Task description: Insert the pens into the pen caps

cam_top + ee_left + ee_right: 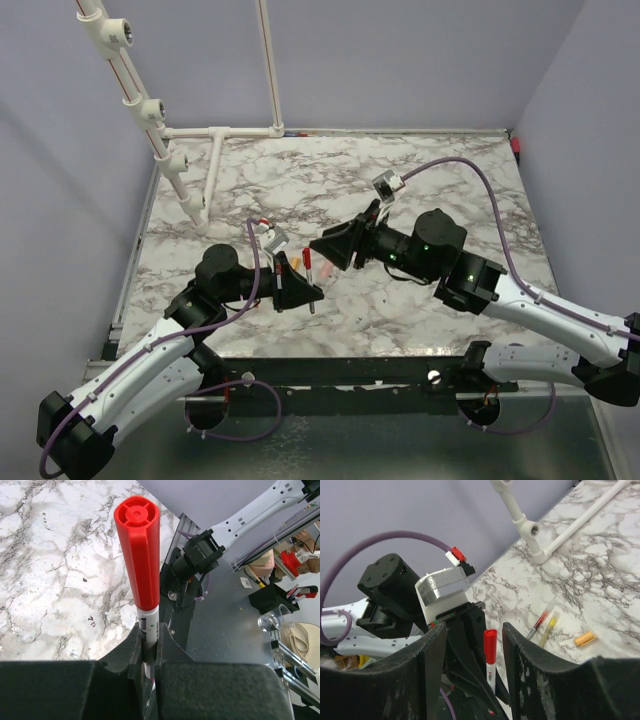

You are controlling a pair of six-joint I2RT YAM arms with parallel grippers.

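My left gripper (150, 630) is shut on the pale barrel of a pen (149, 622) and holds it upright above the table. A red pen cap (137, 555) sits on the pen's upper end. In the top view this capped pen (310, 278) stands at the left gripper (312, 292). My right gripper (322, 250) is open and empty right beside it. In the right wrist view the red cap (490, 644) stands between the spread fingers of the right gripper (472, 630), touching neither. A red pen (538, 624), a yellow pen (549, 626) and an orange cap (584, 638) lie on the marble.
A white pipe frame (205, 165) stands at the back left of the marble table (420, 300); its foot also shows in the right wrist view (540, 555). Purple cables (480, 180) loop over both arms. Small yellow (296, 262) and pink (327, 270) pieces lie by the grippers.
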